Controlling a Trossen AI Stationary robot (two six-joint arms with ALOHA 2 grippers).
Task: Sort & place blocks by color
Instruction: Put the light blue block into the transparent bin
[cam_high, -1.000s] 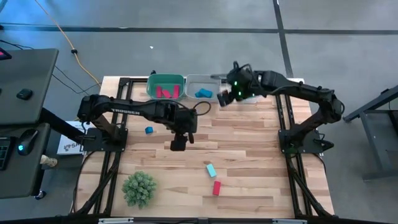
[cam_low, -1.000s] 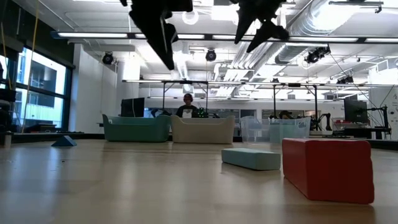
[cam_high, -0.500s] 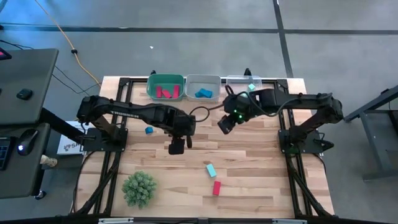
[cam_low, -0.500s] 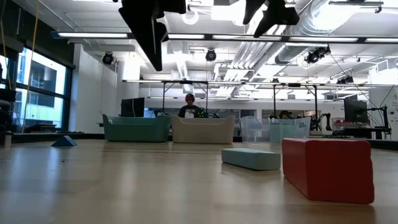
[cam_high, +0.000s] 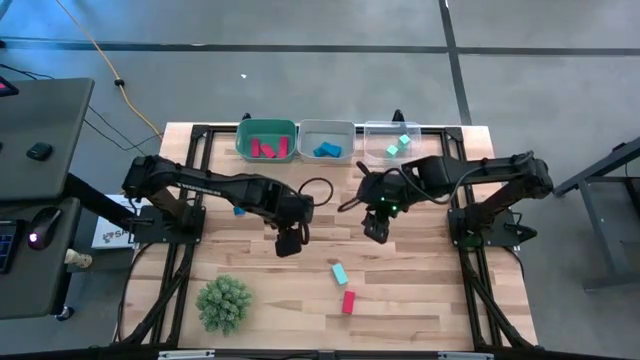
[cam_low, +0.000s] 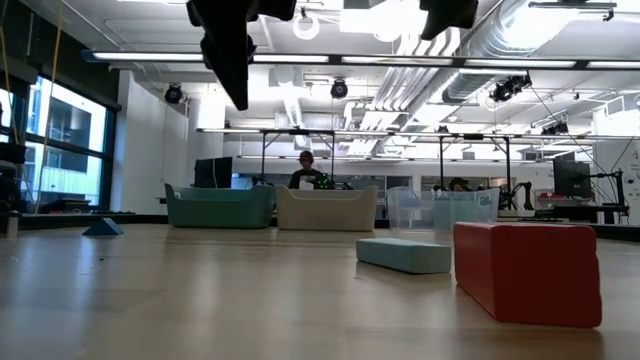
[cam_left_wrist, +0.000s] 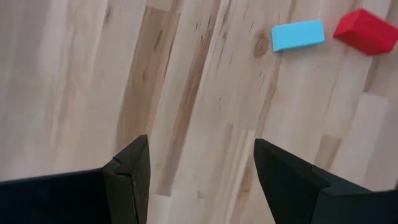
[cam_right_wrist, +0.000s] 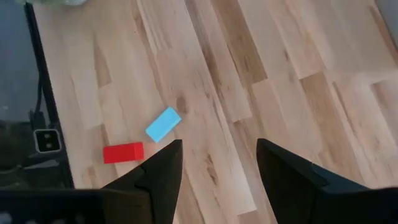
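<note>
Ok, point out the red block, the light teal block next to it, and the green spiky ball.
red block (cam_high: 348, 302), high view, middle of its top face
light teal block (cam_high: 340, 273), high view, middle of its top face
green spiky ball (cam_high: 224, 302), high view, its centre

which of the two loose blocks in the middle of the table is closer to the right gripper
The light teal block. It lies nearer the right gripper than the red block, which sits just beyond it toward the table's front edge.

bright even overhead light, soft shadows, ceiling strip glare, near blocks perhaps blurred
</note>
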